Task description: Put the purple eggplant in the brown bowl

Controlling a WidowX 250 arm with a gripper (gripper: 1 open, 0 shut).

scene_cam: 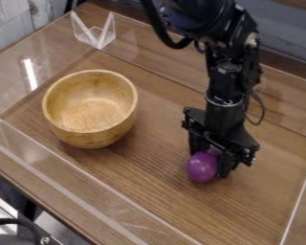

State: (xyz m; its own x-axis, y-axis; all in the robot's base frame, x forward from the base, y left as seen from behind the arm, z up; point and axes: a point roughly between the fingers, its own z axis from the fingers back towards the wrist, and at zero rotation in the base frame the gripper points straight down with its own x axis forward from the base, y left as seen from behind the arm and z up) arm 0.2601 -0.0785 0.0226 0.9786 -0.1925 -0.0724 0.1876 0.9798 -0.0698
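The black fingers point(221, 144) pinch the small purple eggplant point(205, 167) low down by the wooden worktop point(130, 196), and they hide its top and right side, so I cannot tell if its bottom touches the wood. One big round brown bowl point(91, 109) sits well apart from the eggplant, near the left edge of the picture, with nothing inside that I can see. There is one little see-through pointy thing point(96, 32) behind the bowl, and the robot arm point(209, 17) is cut off at the top.
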